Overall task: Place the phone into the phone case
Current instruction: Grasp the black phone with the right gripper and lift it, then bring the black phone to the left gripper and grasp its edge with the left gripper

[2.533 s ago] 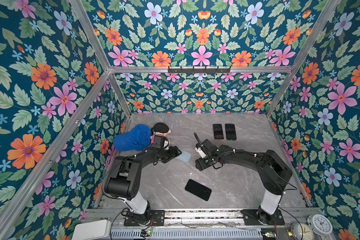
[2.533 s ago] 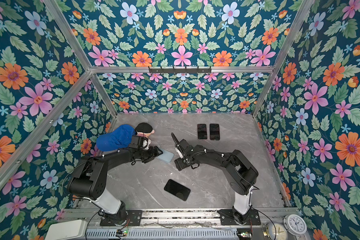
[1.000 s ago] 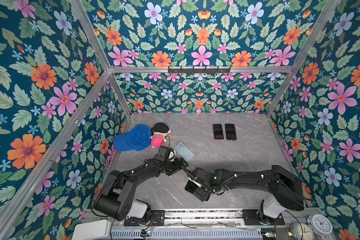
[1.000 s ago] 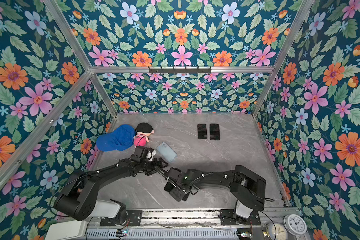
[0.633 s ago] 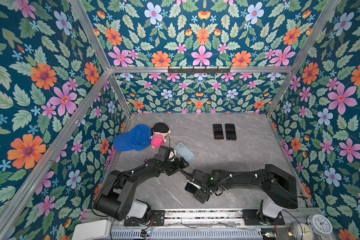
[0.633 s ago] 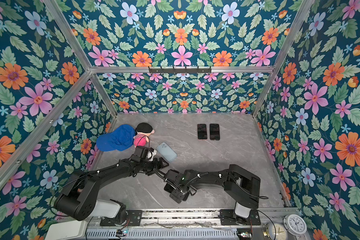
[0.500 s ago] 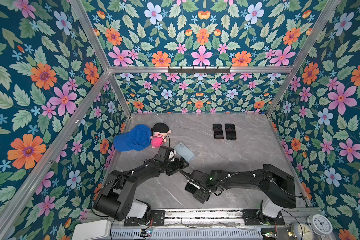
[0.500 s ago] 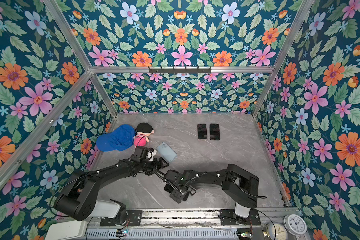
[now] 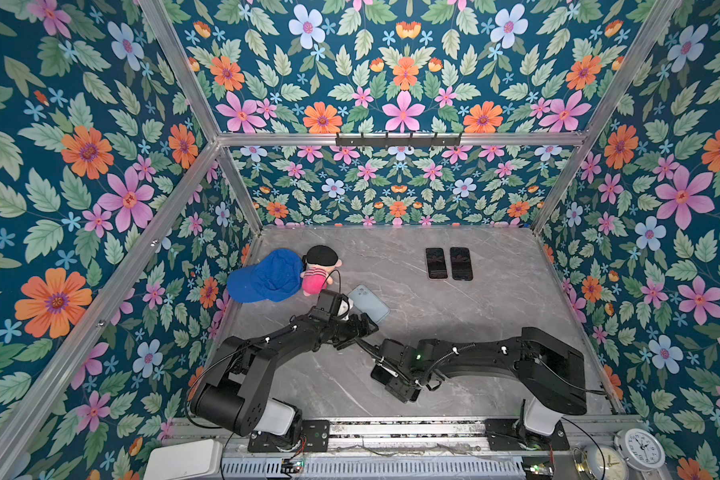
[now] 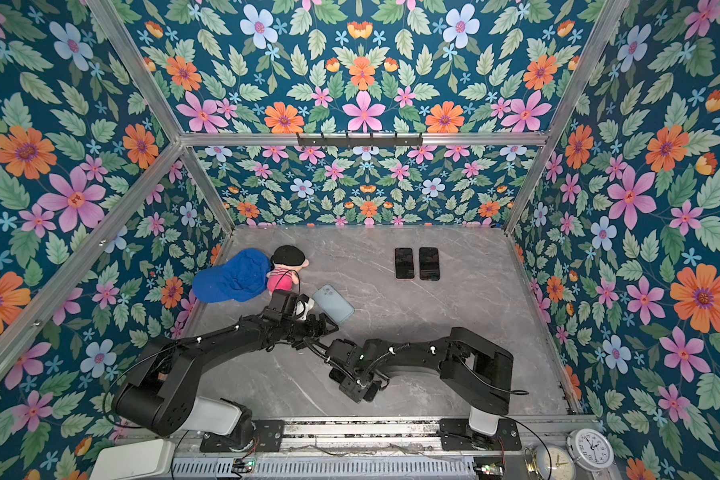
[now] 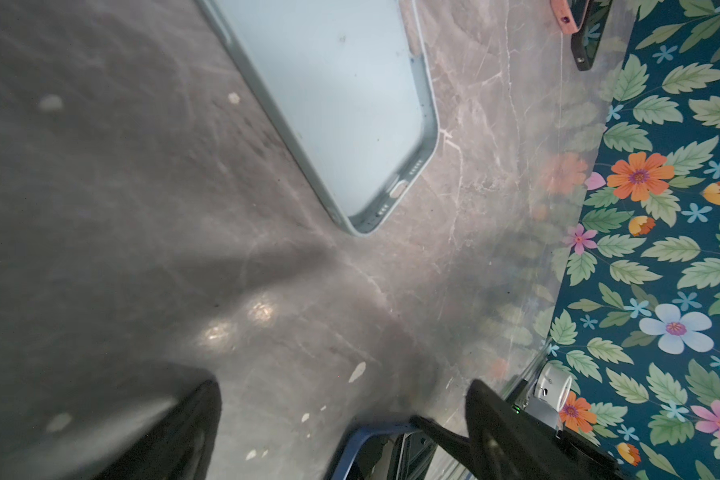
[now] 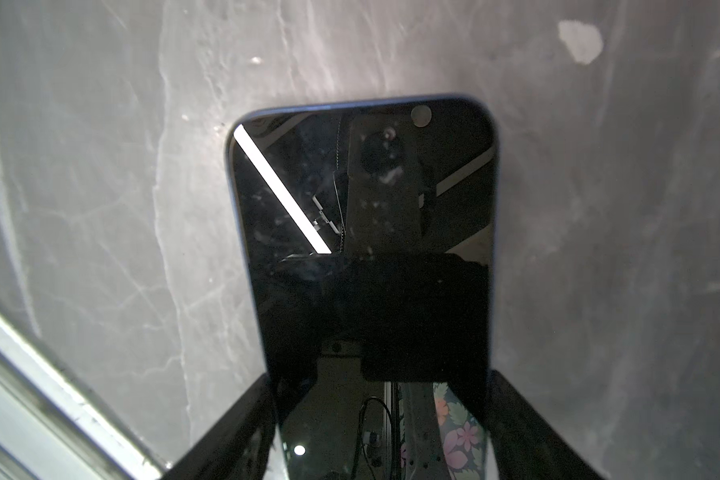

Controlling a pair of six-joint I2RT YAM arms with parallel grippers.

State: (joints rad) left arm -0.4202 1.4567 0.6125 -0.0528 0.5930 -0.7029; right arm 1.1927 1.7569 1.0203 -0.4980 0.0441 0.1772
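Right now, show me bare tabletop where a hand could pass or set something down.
Widest bare marble: between the light blue phone case, the two back phones and the right wall. Another strip runs between the doll and those phones. Crowded: the blue cap, doll, case and left gripper bunch together; the right gripper flanks the dark phone.

I had the left arm stretched forward and low, left claw [image 11: 341, 390] wide open. Right arm reached across, low, right claw [image 12: 380, 376] with jaws parted; couldn't tell if gripping.
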